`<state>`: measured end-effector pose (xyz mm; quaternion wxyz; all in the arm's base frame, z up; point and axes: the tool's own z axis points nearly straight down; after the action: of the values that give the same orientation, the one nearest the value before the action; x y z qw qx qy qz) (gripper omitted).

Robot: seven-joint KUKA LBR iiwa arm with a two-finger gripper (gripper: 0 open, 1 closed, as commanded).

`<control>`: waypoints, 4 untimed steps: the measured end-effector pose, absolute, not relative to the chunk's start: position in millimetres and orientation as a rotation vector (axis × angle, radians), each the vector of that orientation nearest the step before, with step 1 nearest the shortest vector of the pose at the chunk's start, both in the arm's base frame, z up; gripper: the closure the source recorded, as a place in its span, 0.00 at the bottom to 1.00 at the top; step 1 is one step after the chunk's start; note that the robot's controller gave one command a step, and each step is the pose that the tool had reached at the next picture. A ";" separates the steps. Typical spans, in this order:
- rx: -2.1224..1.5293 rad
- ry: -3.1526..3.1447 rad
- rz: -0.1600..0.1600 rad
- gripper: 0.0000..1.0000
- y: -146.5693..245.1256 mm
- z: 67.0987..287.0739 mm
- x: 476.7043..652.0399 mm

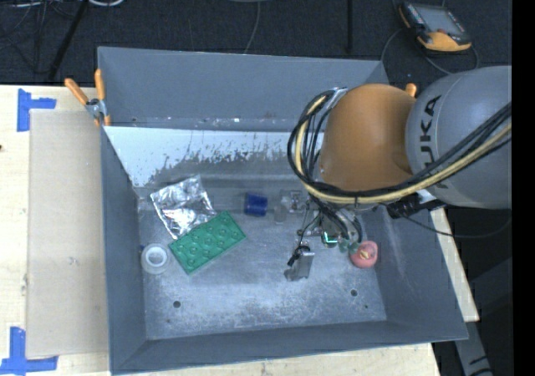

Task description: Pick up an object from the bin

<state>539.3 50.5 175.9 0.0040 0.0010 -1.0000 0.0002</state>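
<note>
Hanging low in the grey bin point(121, 241), right of middle
Tool point(299, 264) sits near a small pink round thing point(364, 254); honestly can't tell if it's open or gripping anything.

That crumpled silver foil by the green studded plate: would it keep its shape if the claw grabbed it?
Probably not: the silver foil is already creased, so it would likely crush further. It looks thin, so probably very light. Pushed, it should slide rather than roll, perhaps nudging the green plate beside it.
</note>
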 end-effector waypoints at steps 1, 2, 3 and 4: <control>0.099 -3.136 -0.003 0.00 131.0 65.8 558.5; 0.064 -3.145 -0.003 0.00 168.6 101.5 564.5; 0.066 -3.143 0.000 0.00 141.4 99.6 582.7; 0.090 -3.140 0.000 0.00 138.5 68.5 584.0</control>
<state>584.0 138.5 68.5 0.0001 0.0287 -0.9996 -0.0001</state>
